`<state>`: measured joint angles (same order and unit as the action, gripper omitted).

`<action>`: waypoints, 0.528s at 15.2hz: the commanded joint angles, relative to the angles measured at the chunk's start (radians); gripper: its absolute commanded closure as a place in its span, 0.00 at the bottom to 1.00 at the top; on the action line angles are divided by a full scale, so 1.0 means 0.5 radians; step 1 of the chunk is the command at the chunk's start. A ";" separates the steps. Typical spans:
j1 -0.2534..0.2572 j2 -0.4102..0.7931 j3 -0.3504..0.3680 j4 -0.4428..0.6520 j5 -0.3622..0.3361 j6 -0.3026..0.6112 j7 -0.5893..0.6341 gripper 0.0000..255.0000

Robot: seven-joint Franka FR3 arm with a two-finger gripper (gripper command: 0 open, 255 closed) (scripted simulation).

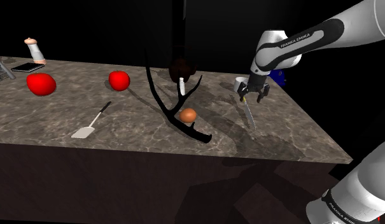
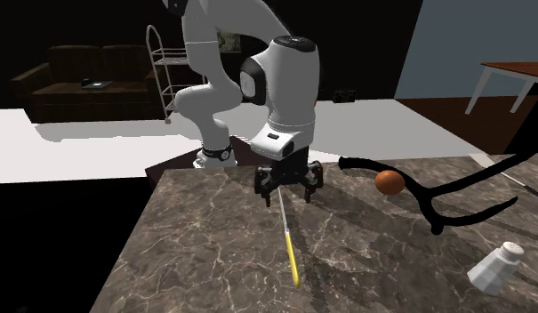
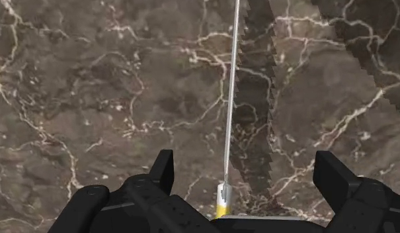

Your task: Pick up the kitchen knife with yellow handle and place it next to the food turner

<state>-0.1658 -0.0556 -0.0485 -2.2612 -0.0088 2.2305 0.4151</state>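
Probably light, stiff and slim, the knife [image 1: 250, 116] rests on its edge on the counter [image 1: 121, 137] at the turner's [image 1: 90, 125] 3 o'clock in the shoulder view, well apart, and the spread, empty gripper [image 1: 252, 97] above should pinch its yellow handle [image 3: 221, 209], not the slick blade [image 3: 230, 99].

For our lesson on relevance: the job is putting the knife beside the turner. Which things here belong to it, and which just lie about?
Job: knife, turner, gripper (open, over the knife).
Lying about: two red fruits, egg, black branch, mug, shaker.
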 commanded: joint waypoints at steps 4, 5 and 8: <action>-0.026 0.185 -0.025 0.052 0.000 0.120 0.054 0.00; -0.026 0.201 -0.025 0.043 0.001 0.146 0.053 0.00; -0.027 0.253 -0.025 0.016 0.004 0.224 0.050 0.00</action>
<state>-0.1788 0.0610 -0.0607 -2.2486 -0.0074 2.3277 0.4415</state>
